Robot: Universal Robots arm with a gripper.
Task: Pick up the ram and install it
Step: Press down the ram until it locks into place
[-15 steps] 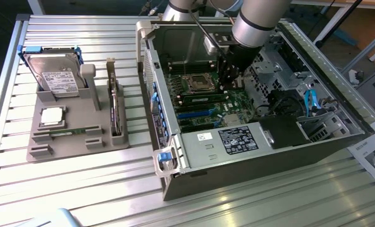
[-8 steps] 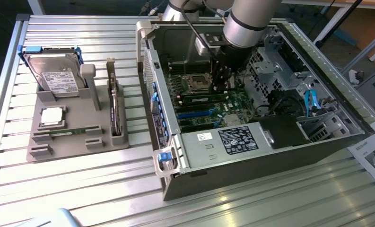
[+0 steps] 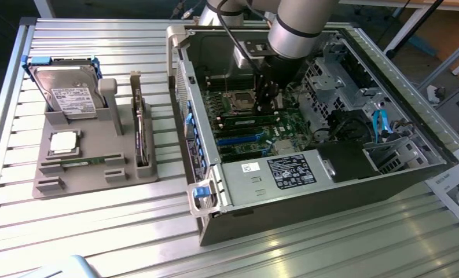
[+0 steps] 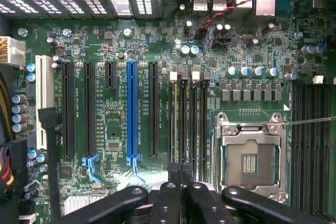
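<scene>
– Where is the ram (image 3: 241, 122)?

– As far as I can judge, it stands on edge in a memory slot on the motherboard (image 4: 115, 119), inside the open computer case (image 3: 307, 202). It is just beside the empty processor socket (image 4: 254, 161).

– And the gripper (image 3: 265, 108)?

– It hangs right over that stick, near one end. Its jaws are pressed together and hold nothing that I can see. From the wrist view the closed fingertips (image 4: 173, 174) sit above the row of memory slots. I cannot tell whether they touch the stick's top edge.

– How would that stick handle?

– Light and stiff along its length, I'd say, but thin, so it would resent twisting or a sideways shove. The chips and the contact edge are the delicate parts. The sensible hold is across the two flat faces near the middle of the top edge. Any pressing should go straight down on that edge.

– Anything else about?

– A grey holder (image 3: 98, 145) sits on the desk (image 3: 98, 231), well apart from the case on the exterior view's left. It carries a hard drive (image 3: 67, 95) and a silver-topped chip (image 3: 65, 142)
</scene>
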